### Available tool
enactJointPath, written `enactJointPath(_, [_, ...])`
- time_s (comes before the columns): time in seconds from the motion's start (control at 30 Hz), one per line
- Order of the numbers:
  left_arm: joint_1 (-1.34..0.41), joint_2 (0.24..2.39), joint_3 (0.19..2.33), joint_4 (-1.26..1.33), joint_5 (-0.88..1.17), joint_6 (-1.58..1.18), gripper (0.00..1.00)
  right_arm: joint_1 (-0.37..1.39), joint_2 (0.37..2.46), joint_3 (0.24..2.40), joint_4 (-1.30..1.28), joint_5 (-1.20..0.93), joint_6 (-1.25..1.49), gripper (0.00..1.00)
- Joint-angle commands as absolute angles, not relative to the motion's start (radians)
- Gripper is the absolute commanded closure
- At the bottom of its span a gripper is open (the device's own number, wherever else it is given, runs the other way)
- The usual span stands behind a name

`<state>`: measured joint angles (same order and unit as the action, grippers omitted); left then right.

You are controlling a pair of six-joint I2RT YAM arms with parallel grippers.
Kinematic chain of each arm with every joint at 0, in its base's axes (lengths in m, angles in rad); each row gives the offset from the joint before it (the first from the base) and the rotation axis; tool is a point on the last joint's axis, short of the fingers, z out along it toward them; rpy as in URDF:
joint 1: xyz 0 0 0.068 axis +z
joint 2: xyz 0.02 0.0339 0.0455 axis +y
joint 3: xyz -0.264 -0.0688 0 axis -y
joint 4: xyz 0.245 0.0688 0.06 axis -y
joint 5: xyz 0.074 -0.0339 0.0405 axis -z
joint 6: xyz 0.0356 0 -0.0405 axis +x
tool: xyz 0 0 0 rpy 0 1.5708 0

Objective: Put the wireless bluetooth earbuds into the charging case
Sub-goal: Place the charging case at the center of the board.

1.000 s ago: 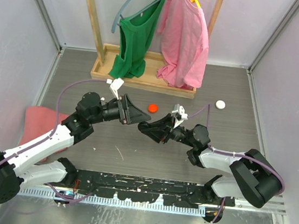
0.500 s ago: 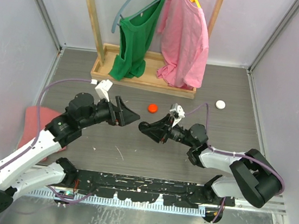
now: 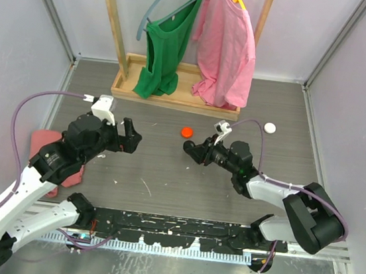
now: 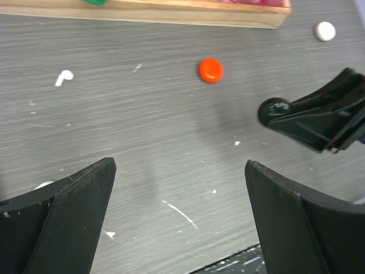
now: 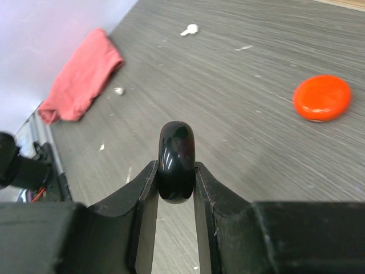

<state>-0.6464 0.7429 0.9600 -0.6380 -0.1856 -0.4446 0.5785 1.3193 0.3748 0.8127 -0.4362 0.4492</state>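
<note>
— Left gripper (image 4: 179, 165), how posed?
— Raised on a bent elbow, aimed toward the centre, spread wide, nothing between.
— And right gripper (image 5: 175, 166)?
— Stretched low leftward, clamped on glossy black rounded disc (image 5: 175, 149), stood on edge, long axis upright.
— Small white stemmed earbud (image 4: 64, 76)?
— Lying on grey wood-grain table (image 4: 142, 131), well apart from both, stem slanting down-left in left wrist view.

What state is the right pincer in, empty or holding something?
The right pincer is shut on a black round piece. The right wrist view shows the piece pinched between both fingers.
</note>
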Motion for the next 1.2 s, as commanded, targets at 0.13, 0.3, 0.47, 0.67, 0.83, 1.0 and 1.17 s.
enactJointPath(0.13, [-0.643, 0.703, 0.976, -0.690, -0.376, -0.303, 0.02, 0.443, 1.417, 0.437, 0.766, -0.288, 0.577, 0.90])
enactJointPath(0.3, [-0.643, 0.695, 0.988, -0.711, -0.418, -0.234, 0.02, 0.386, 1.523, 0.488, 0.764, -0.272, 0.622, 0.88])
enactJointPath(0.47, [-0.643, 0.662, 0.935, -0.669, -0.463, -0.227, 0.02, 0.360, 1.651, 0.576, 0.755, -0.291, 0.650, 0.85])
enactJointPath(0.67, [-0.633, 0.615, 0.885, -0.651, -0.519, -0.227, 0.02, 0.354, 1.784, 0.671, 0.749, -0.310, 0.684, 0.80])
enactJointPath(0.83, [-0.604, 0.603, 0.876, -0.650, -0.509, -0.230, 0.02, 0.354, 1.855, 0.719, 0.742, -0.328, 0.718, 0.74])
enactJointPath(1.0, [-0.585, 0.600, 0.873, -0.653, -0.488, -0.237, 0.02, 0.354, 1.885, 0.748, 0.708, -0.353, 0.717, 0.65])
enactJointPath(1.17, [-0.572, 0.584, 0.869, -0.648, -0.473, -0.239, 0.02, 0.354, 1.888, 0.768, 0.656, -0.369, 0.713, 0.58])
